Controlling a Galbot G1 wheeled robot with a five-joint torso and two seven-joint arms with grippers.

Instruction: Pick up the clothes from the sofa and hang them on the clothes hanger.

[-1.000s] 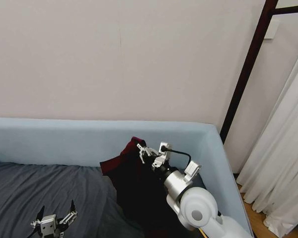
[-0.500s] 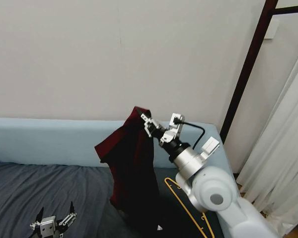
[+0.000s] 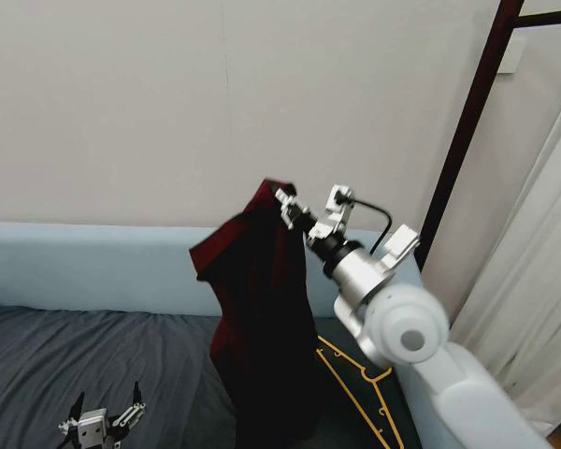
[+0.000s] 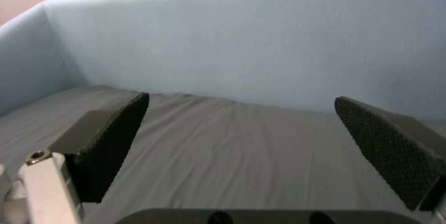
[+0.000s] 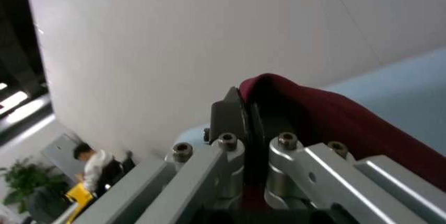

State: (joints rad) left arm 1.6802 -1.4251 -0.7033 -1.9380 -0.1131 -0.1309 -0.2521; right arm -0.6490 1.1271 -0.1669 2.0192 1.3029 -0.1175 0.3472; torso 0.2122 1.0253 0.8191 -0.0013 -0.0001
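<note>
Pinching the top fold of the red cloth [image 3: 262, 309] with the right gripper [image 3: 288, 204], up high in front of the pale wall [image 3: 122, 112]. Clamped tight on it, with the dark fingers [image 5: 226, 115] pressed together and the red fold caught between them. Hanging straight down from that pinch, long and loose, top to bottom, with the low end down by the seat [image 3: 75, 365] of the sofa [image 3: 93, 267]. Hard to tell if that low end touches the seat or not.

Look down and to the right of the cloth for the yellow hanger [image 3: 352, 379]. Lying flat on the seat at the right end of the sofa, just under the right arm, partly hidden behind the cloth. So: well below the pinching gripper, and a bit to its right. Look farther right, past the end of the sofa, for the dark pole [image 3: 463, 140] beside the white curtain [image 3: 533, 281].

Waiting low over the grey seat, far off on the other side, with the left gripper [image 3: 101, 423] [image 4: 242, 106] spread wide and holding nothing. Well apart from both the cloth and the hanger.

Seems the right arm is much the nearer one to the hanger. Likely calls for bringing the cloth's top down and to the right to meet it.
</note>
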